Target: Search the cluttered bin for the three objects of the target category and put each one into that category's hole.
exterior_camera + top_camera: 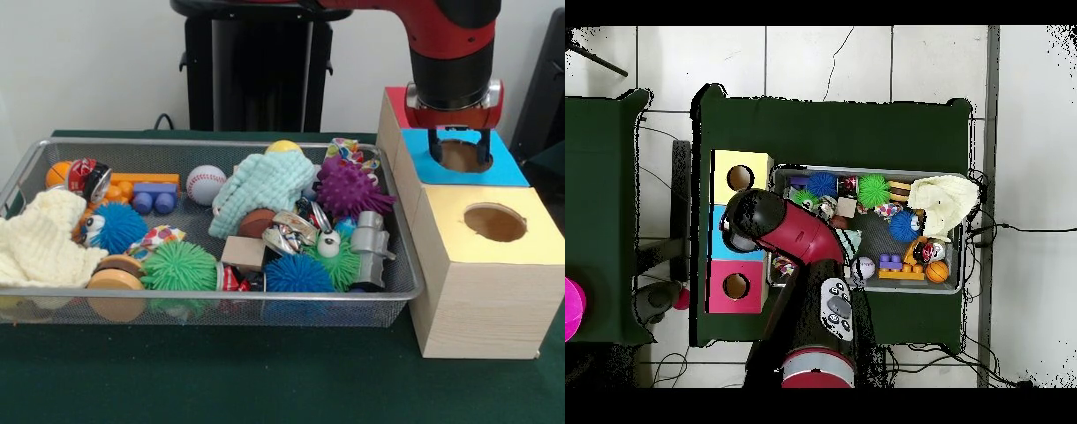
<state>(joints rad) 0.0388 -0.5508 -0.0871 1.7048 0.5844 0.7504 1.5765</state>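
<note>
The wire mesh bin (pixel 415 281) holds a heap of toys; it also shows in the overhead view (pixel 865 170). To its right stands the pale wooden box. My gripper (pixel 459 152) hangs straight over the round hole (pixel 466 159) in the blue panel (pixel 508 172), its two dark fingers apart with the hole showing between them and nothing held. In the overhead view the arm's head (pixel 755 222) covers the blue panel and hides the gripper.
In the bin lie a purple spiky ball (pixel 351 188), a green one (pixel 179 268), a blue one (pixel 296 274), a baseball (pixel 206 184), a teal cloth (pixel 260 190) and a cream cloth (pixel 40 238). The yellow-panelled hole (pixel 494 223) is nearer, the red panel (pixel 397 106) behind.
</note>
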